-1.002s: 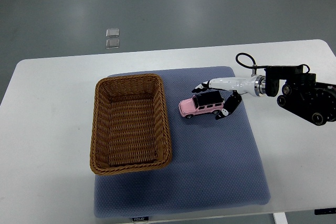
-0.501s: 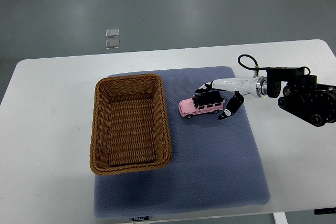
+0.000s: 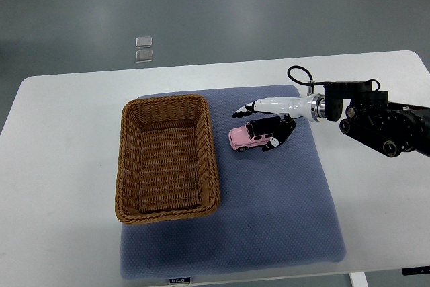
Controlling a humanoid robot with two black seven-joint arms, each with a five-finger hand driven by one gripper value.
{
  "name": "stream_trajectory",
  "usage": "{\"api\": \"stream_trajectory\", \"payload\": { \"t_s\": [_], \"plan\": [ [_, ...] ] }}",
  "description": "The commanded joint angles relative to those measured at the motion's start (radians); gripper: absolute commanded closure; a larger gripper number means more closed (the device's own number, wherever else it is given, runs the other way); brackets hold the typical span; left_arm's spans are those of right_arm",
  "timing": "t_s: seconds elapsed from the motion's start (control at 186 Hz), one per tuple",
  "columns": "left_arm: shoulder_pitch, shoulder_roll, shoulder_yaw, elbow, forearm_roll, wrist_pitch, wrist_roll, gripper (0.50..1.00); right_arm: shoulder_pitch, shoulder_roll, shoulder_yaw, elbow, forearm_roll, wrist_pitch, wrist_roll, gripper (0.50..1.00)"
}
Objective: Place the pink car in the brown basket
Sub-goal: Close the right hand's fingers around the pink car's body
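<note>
The pink toy car with a black roof stands on the blue mat, just right of the brown wicker basket, which holds nothing. My right hand reaches in from the right and straddles the car. Its white fingers lie along the car's far side with a small gap. The black-tipped thumb sits against the near side by the rear. The hand hides the rear of the car, and the car still rests on the mat. The left arm is out of view.
The blue padded mat covers the middle of the white table. The right forearm's black housing and cable hang over the table's right part. Two small clear squares lie on the grey floor beyond the table.
My right hand has moved left and slightly away, so its fingers now reach along both sides of the car. The car and basket have stayed in place.
</note>
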Motion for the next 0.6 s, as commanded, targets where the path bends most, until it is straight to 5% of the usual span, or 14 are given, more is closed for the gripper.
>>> {"api": "stream_trajectory", "payload": {
  "t_s": [0.0, 0.167, 0.425, 0.592],
  "plan": [
    [0.001, 0.0, 0.0, 0.0, 0.0, 0.0, 0.0, 0.5, 0.001, 0.006, -0.003, -0.002, -0.004, 0.001, 0.0, 0.679],
    [-0.001, 0.0, 0.0, 0.0, 0.0, 0.0, 0.0, 0.5, 0.001, 0.005, -0.008, -0.003, -0.014, 0.0, 0.0, 0.85],
    [0.001, 0.0, 0.0, 0.0, 0.0, 0.0, 0.0, 0.5, 0.002, 0.002, -0.02, -0.005, -0.017, -0.002, 0.002, 0.891],
    [-0.001, 0.0, 0.0, 0.0, 0.0, 0.0, 0.0, 0.5, 0.016, -0.009, -0.012, -0.005, -0.016, -0.002, 0.012, 1.0]
  ]
}}
